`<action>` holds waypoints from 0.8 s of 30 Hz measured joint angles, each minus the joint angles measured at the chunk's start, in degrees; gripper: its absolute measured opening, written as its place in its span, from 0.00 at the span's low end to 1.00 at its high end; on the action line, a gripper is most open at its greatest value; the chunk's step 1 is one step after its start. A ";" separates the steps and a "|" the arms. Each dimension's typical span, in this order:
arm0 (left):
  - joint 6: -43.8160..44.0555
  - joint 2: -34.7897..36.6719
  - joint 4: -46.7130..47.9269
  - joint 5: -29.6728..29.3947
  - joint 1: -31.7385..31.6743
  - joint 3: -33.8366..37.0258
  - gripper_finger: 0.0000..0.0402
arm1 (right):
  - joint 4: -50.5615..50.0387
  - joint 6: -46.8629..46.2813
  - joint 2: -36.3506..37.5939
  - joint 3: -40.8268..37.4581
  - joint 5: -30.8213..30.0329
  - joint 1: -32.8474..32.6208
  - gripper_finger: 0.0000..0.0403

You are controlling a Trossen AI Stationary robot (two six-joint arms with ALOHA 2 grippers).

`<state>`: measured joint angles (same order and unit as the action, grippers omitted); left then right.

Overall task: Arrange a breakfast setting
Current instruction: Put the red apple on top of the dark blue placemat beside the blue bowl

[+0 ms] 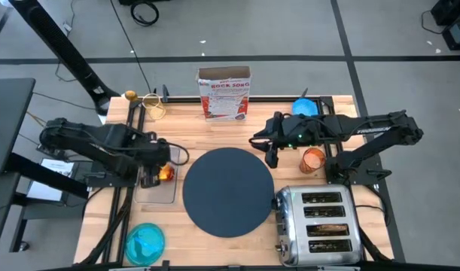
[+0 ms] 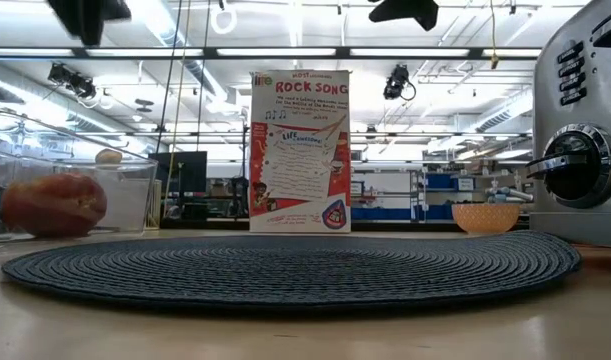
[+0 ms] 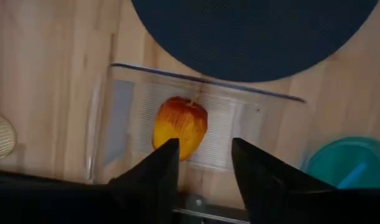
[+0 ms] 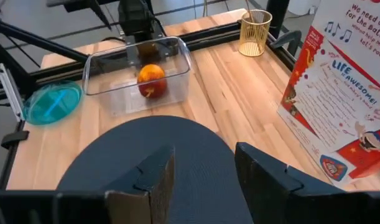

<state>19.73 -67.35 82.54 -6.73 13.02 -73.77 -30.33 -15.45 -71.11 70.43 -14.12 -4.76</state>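
Left gripper (image 3: 202,168): fingers parted, holding nothing; above the red-orange apple (image 3: 180,125) in the clear tray (image 3: 115,112) near the worktop's left edge
Right gripper (image 4: 202,171): fingers apart, empty; over the dark-grey mat (image 1: 228,190) at the worktop's centre

The wooden table (image 1: 214,245) carries mat (image 1: 228,191), tray (image 1: 159,188), toaster (image 1: 320,226), plate (image 1: 145,243), cup (image 1: 313,159).

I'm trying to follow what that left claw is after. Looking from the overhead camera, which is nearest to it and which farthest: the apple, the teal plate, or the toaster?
From the left gripper:
1. Apple: right below it, inside the clear tray.
2. Teal plate: at the table's near left corner.
3. Toaster: far across the dark mat, on the right side.
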 joint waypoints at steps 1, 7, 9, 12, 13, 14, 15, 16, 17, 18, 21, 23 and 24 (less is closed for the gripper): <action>-1.54 0.01 -1.36 1.12 -0.83 1.97 0.41 | 0.06 -0.52 0.00 0.00 -0.39 -0.54 0.43; -8.09 -0.05 -14.80 4.64 -2.63 16.03 0.46 | 0.13 -3.22 0.00 -0.02 -2.07 -3.97 0.43; -10.83 -0.05 -19.05 4.59 -2.63 19.91 0.46 | 0.09 -4.17 0.00 -0.02 -3.01 -5.00 0.43; -13.96 -0.05 -23.22 4.48 -2.63 24.67 0.46 | 0.07 -5.05 0.00 -0.02 -3.53 -5.97 0.43; -14.36 -0.05 -24.26 4.48 -2.63 26.07 0.46 | 0.06 -5.49 0.00 -0.02 -3.80 -6.16 0.43; -14.50 -0.05 -25.38 4.48 -2.63 27.37 0.46 | 0.07 -5.70 0.00 -0.02 -3.94 -6.27 0.43; -14.71 -0.05 -26.64 4.42 -2.63 28.52 0.46 | 0.07 -5.87 0.00 -0.02 -4.04 -6.35 0.43; -14.91 -0.05 -27.99 4.36 -2.63 29.62 0.46 | 0.07 -6.01 0.00 -0.02 -4.17 -6.38 0.43; -14.94 -0.05 -29.28 4.06 -2.63 30.59 0.46 | 0.07 -6.04 0.00 -0.02 -4.24 -6.38 0.43; -14.94 -0.15 -29.61 3.80 -2.63 31.01 0.46 | 0.07 -6.04 0.00 -0.02 -4.28 -6.38 0.43; -14.96 -1.06 -30.10 3.17 -3.02 30.61 0.46 | 0.09 -6.05 0.00 -0.02 -4.28 -6.38 0.43; -15.02 -1.00 -30.51 3.04 -3.13 30.61 0.46 | 0.10 -6.06 0.00 -0.02 -4.28 -6.30 0.43; -15.03 -1.00 -31.30 3.00 -3.12 30.61 0.46 | 0.11 -6.04 0.00 -0.02 -4.29 -6.28 0.43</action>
<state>4.70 -68.35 51.24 -3.73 9.90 -43.16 -30.22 -21.50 -71.11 70.41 -18.41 -11.04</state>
